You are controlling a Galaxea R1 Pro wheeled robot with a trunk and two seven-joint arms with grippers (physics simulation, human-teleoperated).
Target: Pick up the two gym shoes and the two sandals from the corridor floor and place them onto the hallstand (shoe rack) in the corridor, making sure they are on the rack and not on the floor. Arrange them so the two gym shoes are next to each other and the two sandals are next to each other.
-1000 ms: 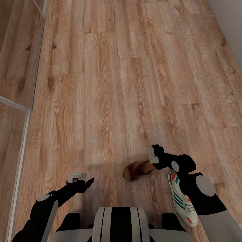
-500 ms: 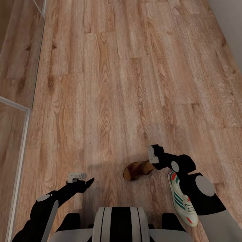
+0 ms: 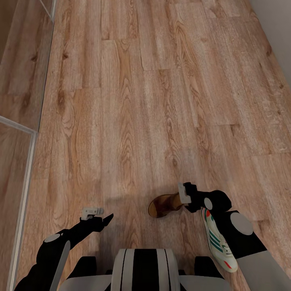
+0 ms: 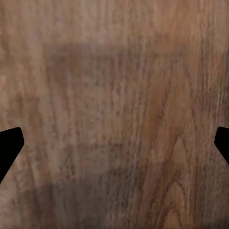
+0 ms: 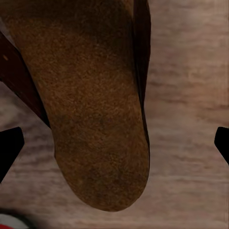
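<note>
One sandal (image 3: 163, 205) lay on the corridor floor (image 3: 133, 101), just ahead of the robot's base; nothing there held anything. The right gripper (image 5: 114, 143) hung over the sandal's heel end, jaws spread wide around the tan footbed without touching it — the strap end ran out of the wrist picture. One gym shoe (image 3: 218, 241) lay just right of the sandal, partly hidden by the right arm. The left gripper (image 4: 114, 143), left of the sandal, stood wide open above bare planks.
</note>
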